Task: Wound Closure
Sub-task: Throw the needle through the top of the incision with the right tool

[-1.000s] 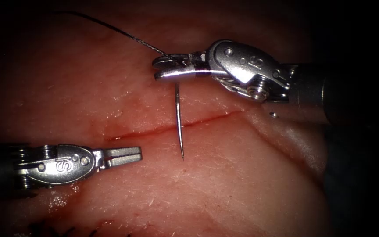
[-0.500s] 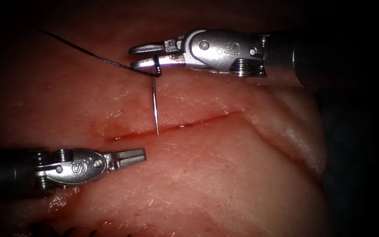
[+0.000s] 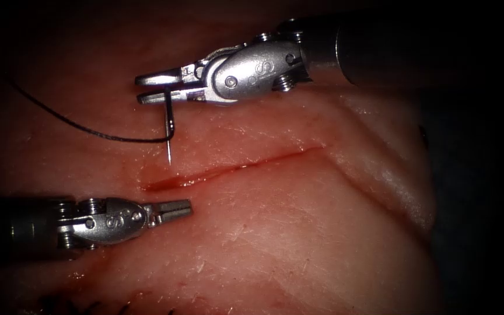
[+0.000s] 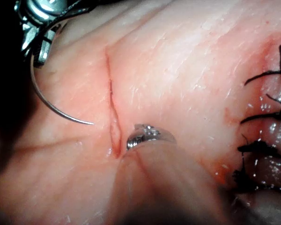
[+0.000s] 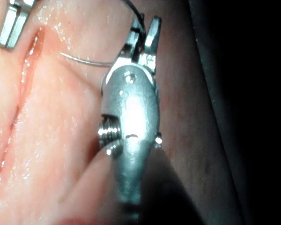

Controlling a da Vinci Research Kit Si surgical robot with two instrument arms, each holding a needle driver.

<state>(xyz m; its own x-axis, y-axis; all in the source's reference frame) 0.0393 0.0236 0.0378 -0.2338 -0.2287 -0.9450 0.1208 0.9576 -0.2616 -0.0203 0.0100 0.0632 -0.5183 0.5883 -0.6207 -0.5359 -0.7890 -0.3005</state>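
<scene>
Endoscope view: the needle (image 3: 169, 129) is clamped near its thread end by the right tool (image 3: 150, 87), tip clear of the tissue (image 3: 298, 233), on the far side of the cut (image 3: 228, 169); the left tool (image 3: 177, 209) is closed, empty. Needle rotation in the jaws is judged possible.

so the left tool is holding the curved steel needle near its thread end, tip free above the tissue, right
No, the right arm's silver tool holds the curved steel needle near its thread end; the endoscope view shows it. The left arm's silver tool holds nothing. The tip is free above the pink tissue.

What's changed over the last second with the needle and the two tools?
The right tool, jaws shut on the needle near its thread end, carried it leftward; its tip, earlier below the cut, now hangs above the cut's left end, outside the tissue. The thread swung lower. The left tool moved a little rightward, holding nothing.
</scene>
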